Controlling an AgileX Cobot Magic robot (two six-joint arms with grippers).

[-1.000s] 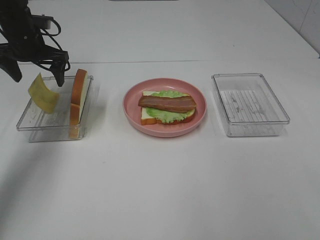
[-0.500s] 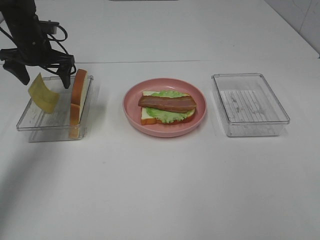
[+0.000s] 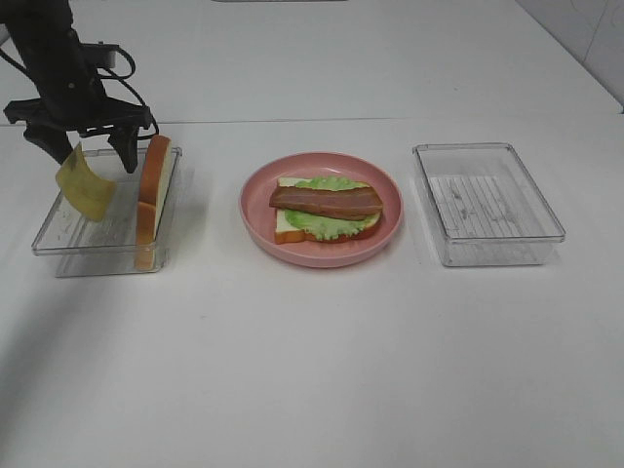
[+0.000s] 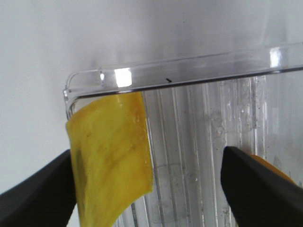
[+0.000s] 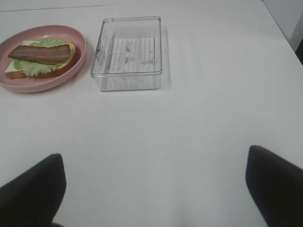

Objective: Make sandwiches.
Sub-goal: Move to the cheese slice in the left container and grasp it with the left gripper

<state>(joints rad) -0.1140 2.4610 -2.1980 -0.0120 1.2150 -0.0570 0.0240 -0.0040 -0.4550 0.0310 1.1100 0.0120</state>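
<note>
left gripper [image 3: 86,158] jaws stood apart astride cheese slice [image 3: 85,185], not clamped | over clear tray [image 3: 93,255] – 9 o'clock of pink plate [image 3: 322,259] | right gripper [image 5: 155,189] gaped wide, held nothing

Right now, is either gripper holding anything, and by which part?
Nothing is held. The left gripper stands open astride the cheese slice, not closed on it; the right gripper is open and empty.
</note>
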